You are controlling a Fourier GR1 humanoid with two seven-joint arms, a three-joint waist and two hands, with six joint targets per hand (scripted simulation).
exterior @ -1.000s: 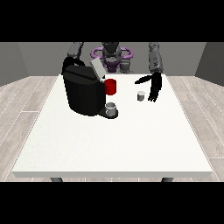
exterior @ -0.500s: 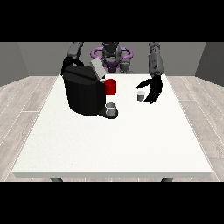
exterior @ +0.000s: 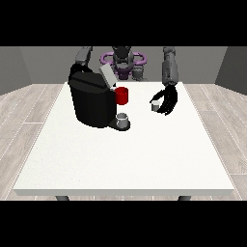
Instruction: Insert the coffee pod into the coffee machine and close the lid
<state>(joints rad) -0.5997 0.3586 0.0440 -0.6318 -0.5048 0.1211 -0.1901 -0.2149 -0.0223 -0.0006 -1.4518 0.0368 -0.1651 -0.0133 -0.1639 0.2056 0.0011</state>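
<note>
The coffee pod [exterior: 155, 106] stands on the worktop [exterior: 125, 159] near its far edge, toward the far right corner, with the hand at the view's right [exterior: 167, 100] curled around it; whether it is gripped cannot be told. A pinch low on the pod is advised before lifting. The coffee machine [exterior: 91, 100], lid [exterior: 107, 75] raised, is set near the far left corner; open worktop is left between them.

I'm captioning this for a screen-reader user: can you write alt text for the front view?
A robot's black hand at the view's right curls beside a small grey coffee pod on a white table. To the left stands a black coffee machine with its lid open.
</note>
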